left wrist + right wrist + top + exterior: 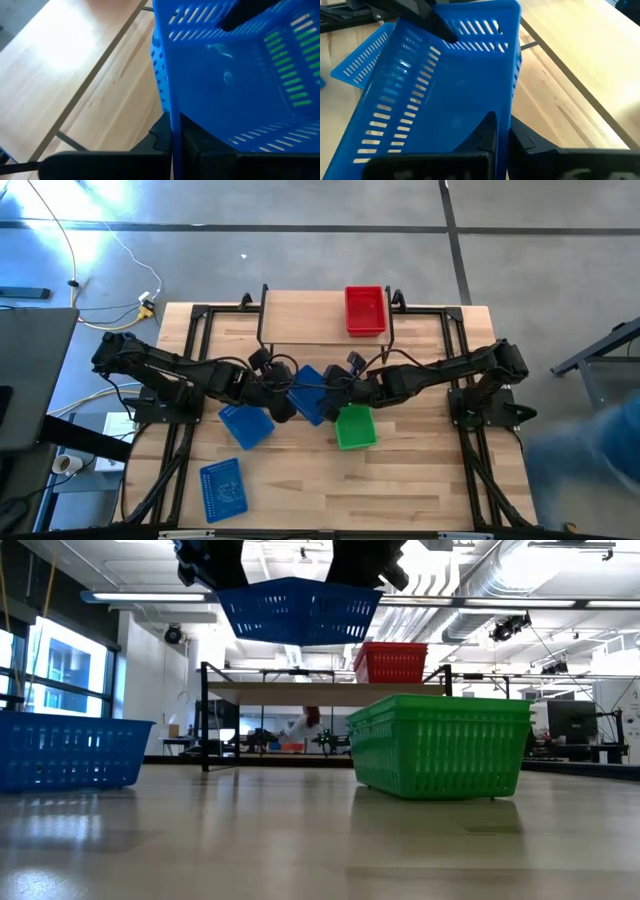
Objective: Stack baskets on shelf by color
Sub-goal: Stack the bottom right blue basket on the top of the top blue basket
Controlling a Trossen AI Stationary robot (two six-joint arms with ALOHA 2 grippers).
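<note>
A blue basket [308, 393] is being held in the air between both claws: the left claw [175, 137] is clamped on one end wall, the right claw [502, 135] on the adjoining wall, just in front of the shelf [300, 318] near the middle of the tabletop [420, 480]. In the low view it is hanging above shelf height. Red baskets [365, 310] are already resting at the shelf's right end; their number cannot be told. A green basket [355, 427] and two more blue ones, [246, 425] and [223, 488], are waiting on the tabletop, so most of the stacking is judged to be remaining.
</note>
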